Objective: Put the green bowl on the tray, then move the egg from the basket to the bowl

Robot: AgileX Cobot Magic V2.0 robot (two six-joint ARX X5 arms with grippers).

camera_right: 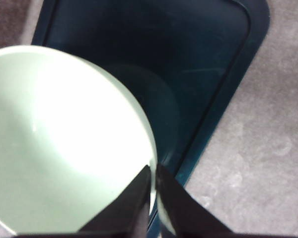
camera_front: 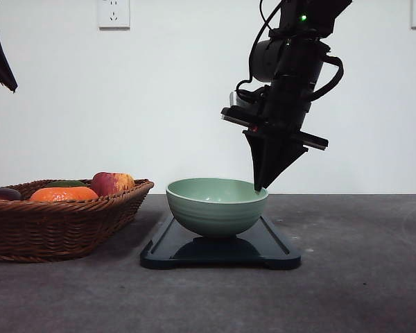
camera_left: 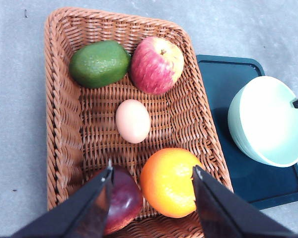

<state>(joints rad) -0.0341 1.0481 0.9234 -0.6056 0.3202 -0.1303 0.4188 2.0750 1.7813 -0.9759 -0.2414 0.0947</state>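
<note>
1. Right claw (camera_front: 258, 186): the jaws are pinched together on the rim of the green bowl (camera_front: 216, 206), one finger inside the wall and one outside. A rim grip of this kind steadies the bowl while it sits down onto the tray (camera_front: 277, 251).
2. Green bowl: it is to the left of the right claw and appears seated on the tray, upright. The first task step looks complete or nearly so; release is judged to be the next action for this arm.
3. Left claw (camera_left: 151, 173): the fingers are spread wide apart and hold nothing. It hovers above the basket (camera_left: 57, 106), presumably staged for the egg pick.
4. Egg (camera_left: 132, 121): it lies on the basket floor just ahead of the open left claw, roughly centred between the finger lines. An apple (camera_left: 156, 65) and a green fruit (camera_left: 99, 63) lie beyond it; an orange (camera_left: 169, 182) and a dark red fruit (camera_left: 123, 199) lie nearer the fingers.
5. View differences:
   - The front view gives bowl height against the tray, with the egg hidden behind the basket wall.
   - The left wrist view reveals the egg and its clearance from the neighbouring fruit.
   - The right wrist view confirms the rim grip on the bowl.
</note>
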